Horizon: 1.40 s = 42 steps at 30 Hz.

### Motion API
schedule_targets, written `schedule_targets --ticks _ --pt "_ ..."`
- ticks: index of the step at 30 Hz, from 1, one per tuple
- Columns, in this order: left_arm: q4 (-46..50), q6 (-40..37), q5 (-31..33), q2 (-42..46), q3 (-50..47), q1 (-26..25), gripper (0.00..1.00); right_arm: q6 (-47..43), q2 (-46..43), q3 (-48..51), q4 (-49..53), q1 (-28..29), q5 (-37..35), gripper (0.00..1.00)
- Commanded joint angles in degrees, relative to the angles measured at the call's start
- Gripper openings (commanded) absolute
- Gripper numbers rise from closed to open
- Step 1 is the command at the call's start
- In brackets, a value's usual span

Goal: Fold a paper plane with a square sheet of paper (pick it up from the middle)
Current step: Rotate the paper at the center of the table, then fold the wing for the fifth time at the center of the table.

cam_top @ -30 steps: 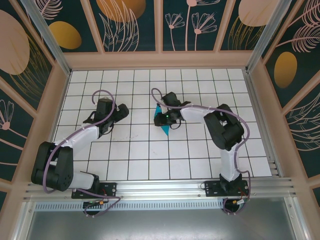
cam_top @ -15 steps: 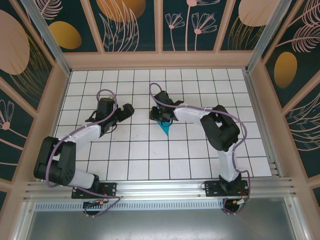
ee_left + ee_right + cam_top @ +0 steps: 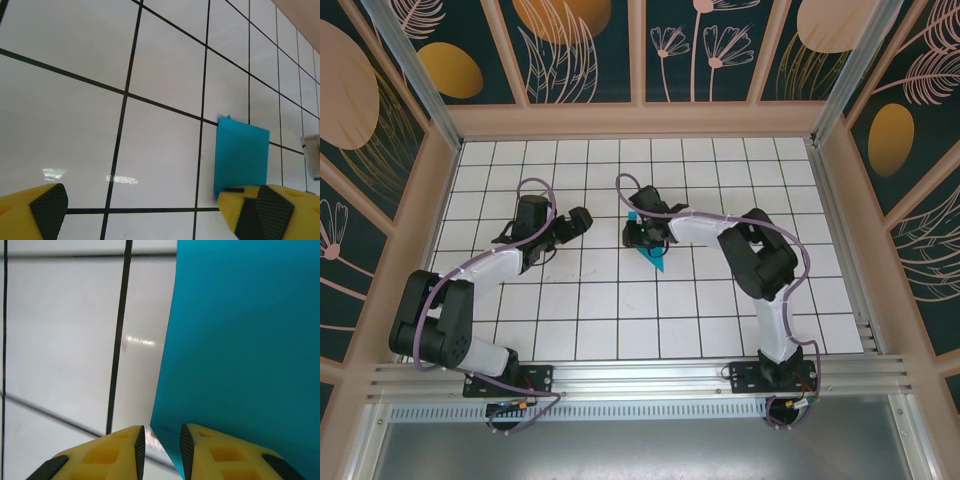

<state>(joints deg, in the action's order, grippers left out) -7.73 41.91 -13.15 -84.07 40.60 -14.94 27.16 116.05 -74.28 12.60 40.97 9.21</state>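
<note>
The teal sheet of paper is folded into a smaller shape with a point toward the near side, and it lies in the middle of the white grid floor. My right gripper is low over its far left part. In the right wrist view the paper covers the right half. Its left edge runs down into the narrow gap of my right gripper, and floor shows between the left pad and the paper. My left gripper stands wide open to the left. The paper sits just beyond its right fingertip.
The white tiled floor has black grid lines and wooden walls round it. Both arm bases stand at the near edge. A grey part of the right gripper shows at the right edge of the left wrist view.
The right gripper has shifted a little to the left over the paper, and the paper has turned slightly with it. The left gripper has edged right, toward the paper.
</note>
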Motion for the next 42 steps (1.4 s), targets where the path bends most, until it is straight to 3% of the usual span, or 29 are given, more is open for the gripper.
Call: schedule_targets --ticks 1,9,14,29,42 --pt "-3.45 0.83 -3.48 -0.56 -0.76 0.32 0.99 -6.89 -5.56 4.75 4.09 -1.60 2.62 0.29" --pt "-9.56 5.54 -10.03 -0.62 -3.41 -0.28 0.97 9.92 -17.89 16.76 -10.93 -3.74 -0.77 0.28" --pt "-12.51 8.98 -13.28 -1.88 -3.91 -2.56 0.95 16.49 -20.49 23.75 -16.10 -6.54 -0.98 0.25" --pt "-17.33 18.27 -18.60 -12.56 1.93 -12.15 0.74 17.76 -15.42 26.17 -18.95 -9.32 3.92 0.24" --pt "-14.59 21.32 -19.47 -19.64 7.50 -16.20 0.69 17.66 -13.79 30.80 -21.95 -14.28 9.68 0.24"
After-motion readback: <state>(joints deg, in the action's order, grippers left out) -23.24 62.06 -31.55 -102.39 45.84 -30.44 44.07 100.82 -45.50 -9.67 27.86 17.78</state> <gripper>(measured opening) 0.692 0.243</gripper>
